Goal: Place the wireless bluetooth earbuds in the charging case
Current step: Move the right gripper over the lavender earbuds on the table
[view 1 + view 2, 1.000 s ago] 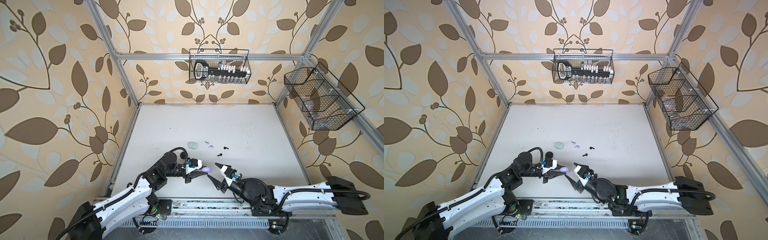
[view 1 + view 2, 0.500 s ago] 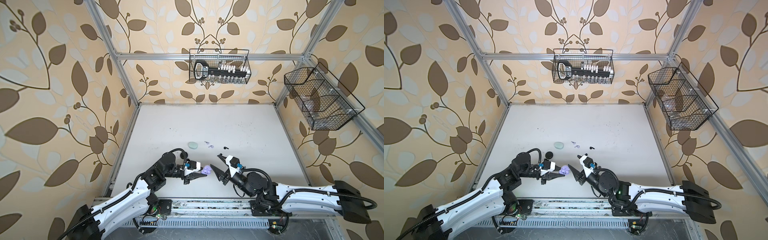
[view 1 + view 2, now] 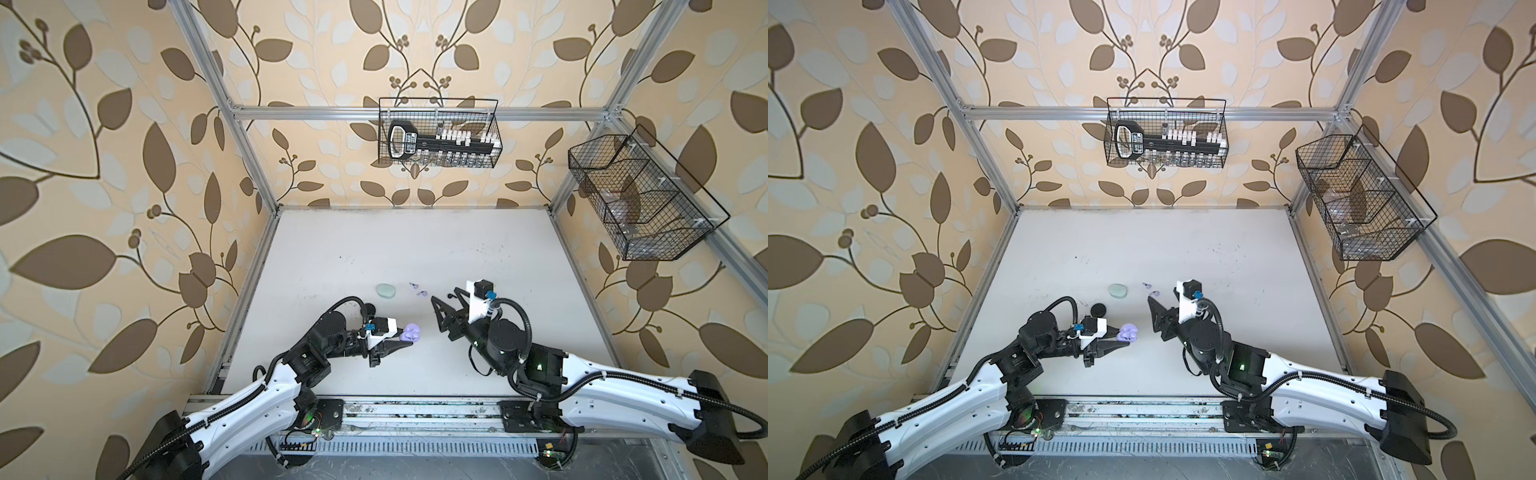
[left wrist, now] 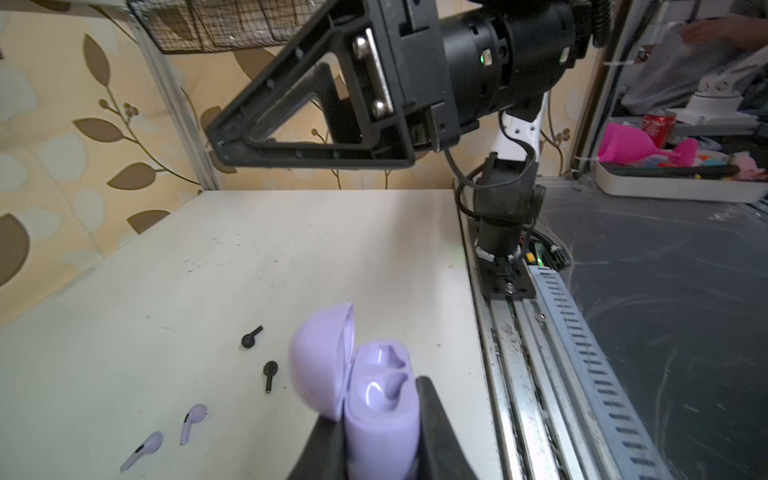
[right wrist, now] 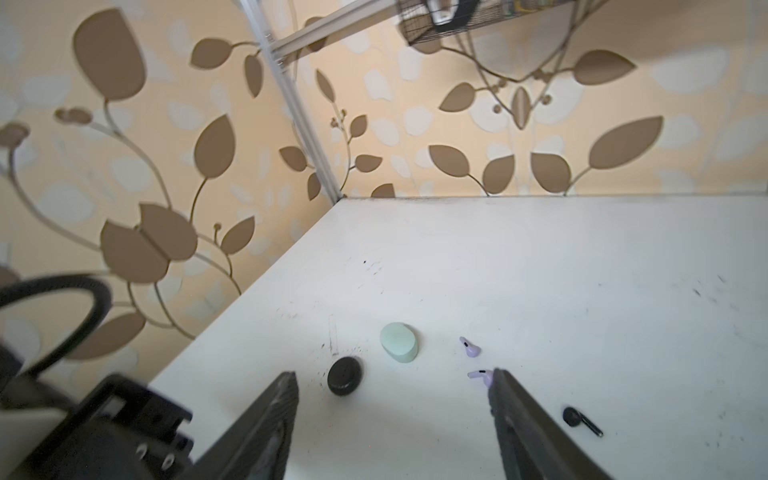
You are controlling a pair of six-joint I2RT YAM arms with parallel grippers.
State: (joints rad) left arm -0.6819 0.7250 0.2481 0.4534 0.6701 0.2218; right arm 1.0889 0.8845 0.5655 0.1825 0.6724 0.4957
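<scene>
Left tool [image 3: 402, 337]: we log it still clamped on the open lilac case [image 3: 412, 331], position unchanged.
Right tool [image 5: 395, 374]: jaws apart. We note it has moved from 3 o'clock of the case to about 1 o'clock, to the right of the two lilac earbuds [image 5: 471, 348] lying on the counter [image 3: 374, 249], at 12 o'clock of the case.

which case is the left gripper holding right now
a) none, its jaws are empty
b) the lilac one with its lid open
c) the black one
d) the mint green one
B: in the left wrist view the left gripper is shut on the lilac case, with its lid swung open and both sockets empty. The black case and the mint case lie on the table.
</scene>
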